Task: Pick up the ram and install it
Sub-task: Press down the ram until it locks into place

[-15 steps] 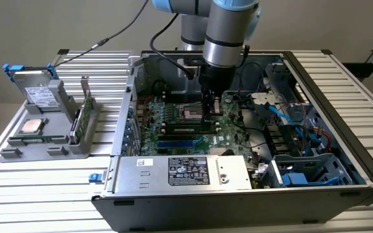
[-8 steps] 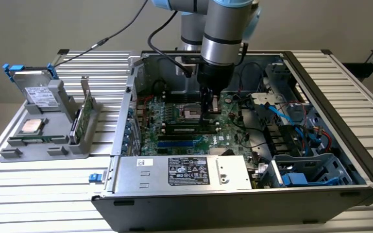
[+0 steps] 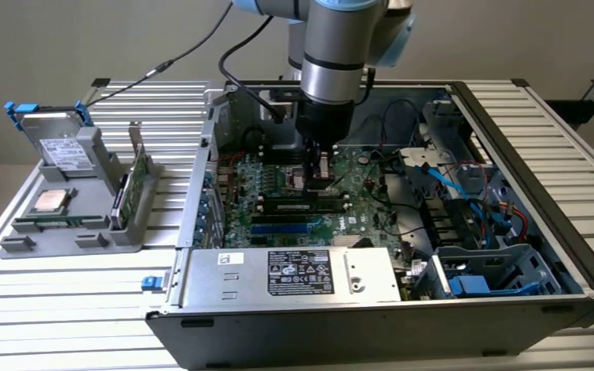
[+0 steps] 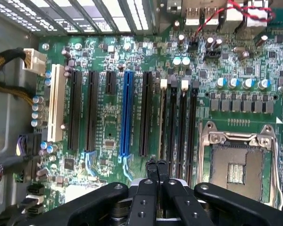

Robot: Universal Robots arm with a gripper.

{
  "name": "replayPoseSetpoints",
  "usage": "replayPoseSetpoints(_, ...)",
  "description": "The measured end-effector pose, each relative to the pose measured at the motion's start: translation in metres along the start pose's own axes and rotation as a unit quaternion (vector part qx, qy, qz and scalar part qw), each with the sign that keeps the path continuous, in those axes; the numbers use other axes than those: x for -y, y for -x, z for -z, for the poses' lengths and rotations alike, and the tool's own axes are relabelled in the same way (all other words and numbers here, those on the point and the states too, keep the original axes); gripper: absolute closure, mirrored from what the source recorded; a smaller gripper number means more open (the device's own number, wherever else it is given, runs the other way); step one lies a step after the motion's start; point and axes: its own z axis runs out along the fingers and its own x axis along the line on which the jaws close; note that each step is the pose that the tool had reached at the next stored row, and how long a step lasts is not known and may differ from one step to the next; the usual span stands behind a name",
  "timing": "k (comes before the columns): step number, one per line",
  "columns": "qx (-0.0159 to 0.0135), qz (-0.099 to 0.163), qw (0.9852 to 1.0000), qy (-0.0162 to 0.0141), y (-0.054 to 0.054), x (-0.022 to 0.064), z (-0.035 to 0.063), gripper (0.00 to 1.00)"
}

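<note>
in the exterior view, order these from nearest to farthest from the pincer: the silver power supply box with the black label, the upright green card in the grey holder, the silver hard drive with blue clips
1. Silver power supply box with the black label: inside the case at its front edge, just below the pincer.
2. Upright green card in the grey holder: outside the case, toward the exterior view's left.
3. Silver hard drive with blue clips: far left, at the holder's back.

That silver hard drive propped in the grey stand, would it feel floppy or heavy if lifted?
Probably rigid: the hard drive looks like a metal-cased box. Likely heavy for its size. Its smooth top might slip, though the blue rails offer edges.
</note>
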Motion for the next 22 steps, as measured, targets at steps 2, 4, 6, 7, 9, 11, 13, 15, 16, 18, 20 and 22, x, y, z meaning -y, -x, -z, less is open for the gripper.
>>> replayPoseSetpoints(2, -0.0001, 0.000, 1.0000, -0.0001, 0.000, -0.0051, -0.0005, 0.90)
replayPoseSetpoints(4, -0.0004, 0.000, 1.0000, -0.0002, 0.001, -0.0100, -0.0009, 0.90)
replayPoseSetpoints(6, -0.0004, 0.000, 1.0000, -0.0003, 0.001, -0.0124, -0.0011, 0.90)
replayPoseSetpoints(7, -0.0004, 0.000, 1.0000, -0.0003, 0.001, -0.0126, -0.0013, 0.90)
replayPoseSetpoints(9, -0.0004, 0.000, 1.0000, -0.0004, 0.002, -0.0128, -0.0029, 0.90)
replayPoseSetpoints(11, -0.0004, 0.000, 1.0000, -0.0003, 0.002, -0.0129, -0.0044, 0.90)
replayPoseSetpoints(13, -0.0007, 0.000, 1.0000, -0.0002, 0.002, -0.0129, -0.0052, 0.90)
replayPoseSetpoints(15, -0.0007, 0.000, 1.0000, -0.0002, 0.002, -0.0129, -0.0055, 0.90)
replayPoseSetpoints(16, -0.0006, 0.000, 1.0000, -0.0002, 0.002, -0.0129, -0.0057, 0.90)
replayPoseSetpoints(18, -0.0005, 0.000, 1.0000, -0.0003, 0.002, -0.0128, -0.0061, 0.90)
replayPoseSetpoints(20, -0.0007, 0.000, 1.0000, -0.0002, 0.003, -0.0128, -0.0068, 0.90)
replayPoseSetpoints(22, -0.0006, 0.000, 1.0000, -0.0003, 0.004, -0.0127, -0.0075, 0.90)
